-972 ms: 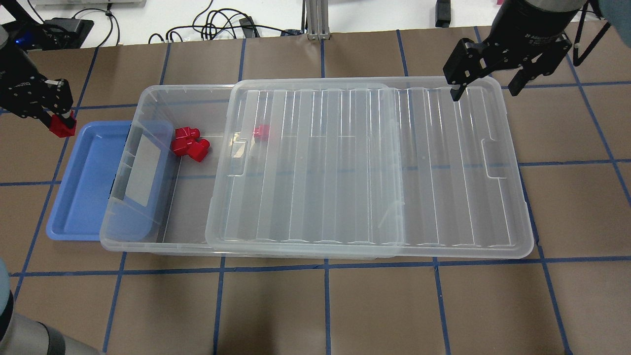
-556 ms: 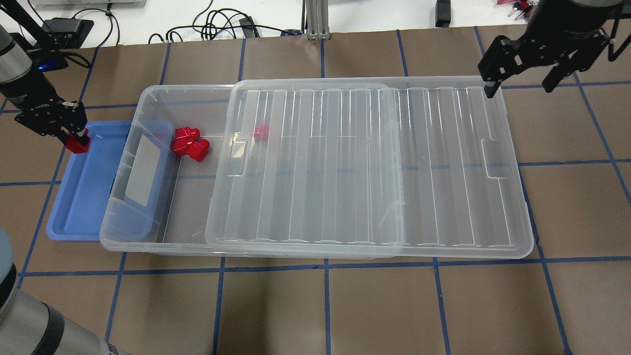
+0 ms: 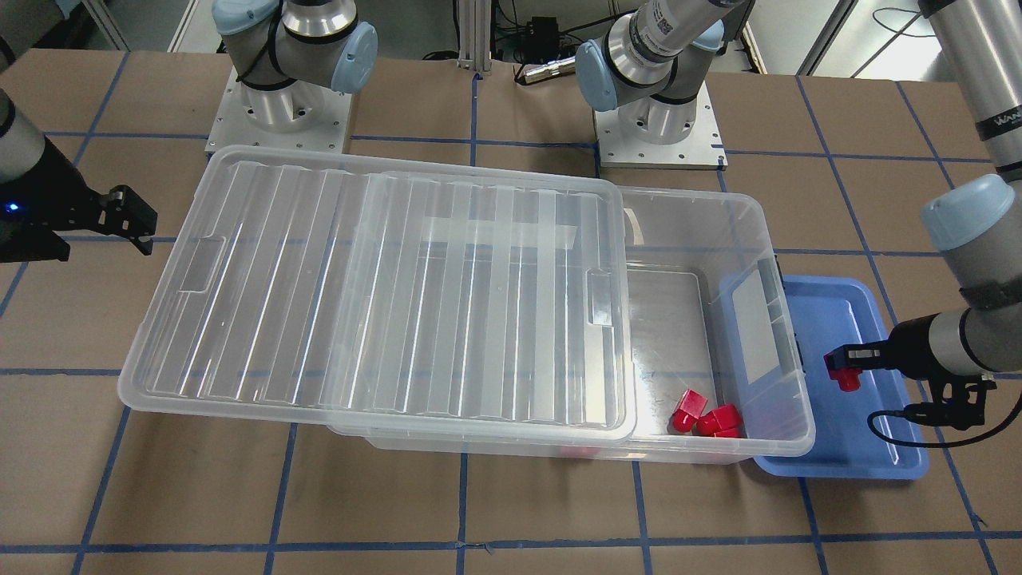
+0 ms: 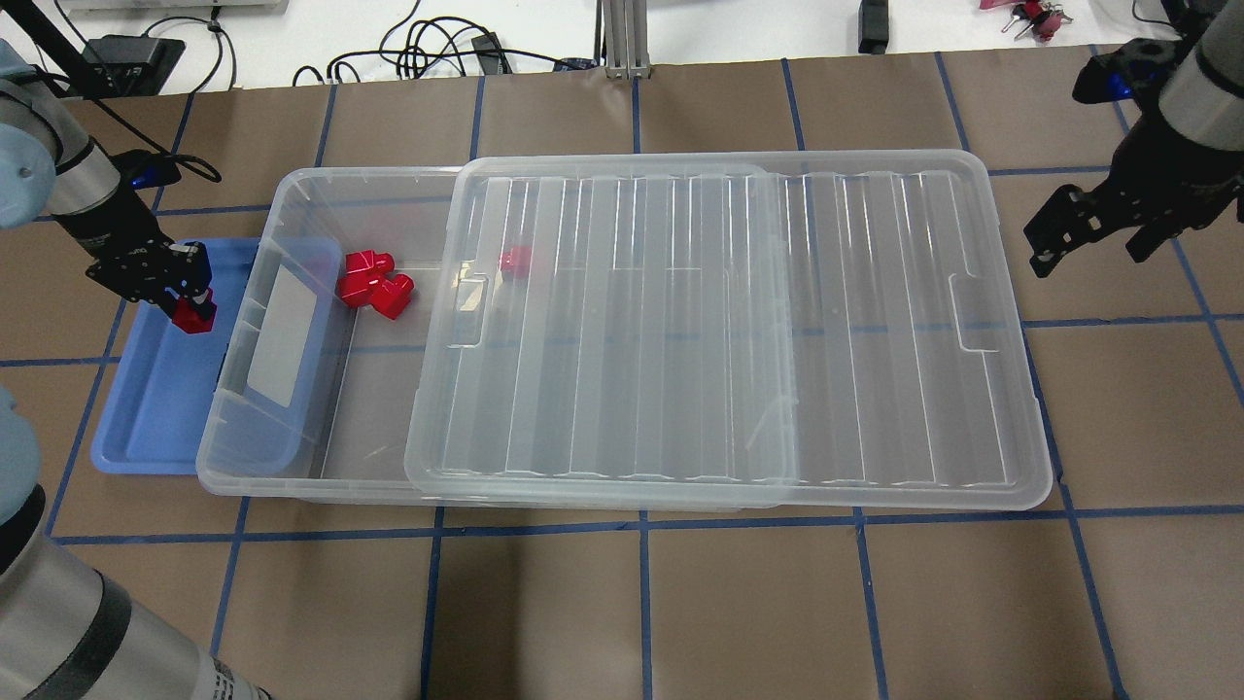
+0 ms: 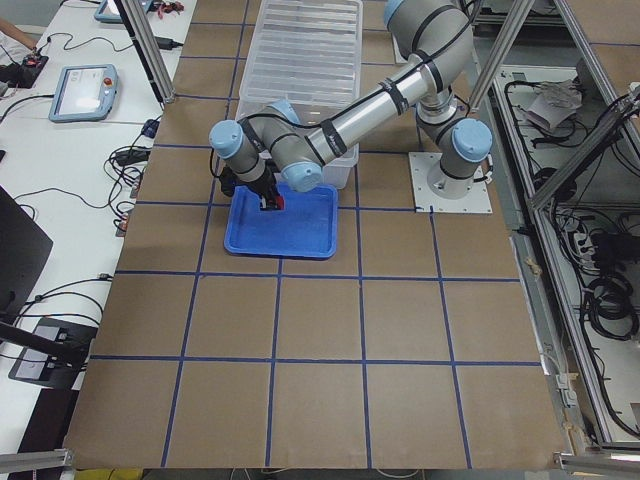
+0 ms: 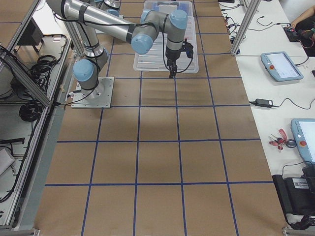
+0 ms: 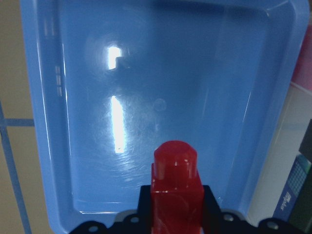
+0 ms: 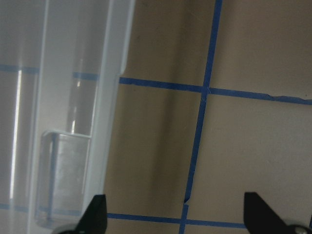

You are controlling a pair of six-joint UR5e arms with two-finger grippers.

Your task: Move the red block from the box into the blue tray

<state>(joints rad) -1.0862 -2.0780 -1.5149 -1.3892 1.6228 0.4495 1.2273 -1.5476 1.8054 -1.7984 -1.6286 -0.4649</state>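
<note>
My left gripper is shut on a red block and holds it over the far end of the blue tray. The left wrist view shows the block between the fingers, above the tray's bare floor. The front view shows block and tray too. The clear box has its lid slid to the right, with the left end uncovered. Three more red blocks lie inside. My right gripper is open and empty beside the lid's right edge.
The box's left end overlaps the blue tray's right side. One loose red block lies under the lid's edge. The right wrist view shows the lid's rim and brown table with blue tape lines. Cables lie along the table's far edge.
My left gripper has lowered the red block over the tray's far end. My right gripper has moved right and nearer, off the lid to beside it.
</note>
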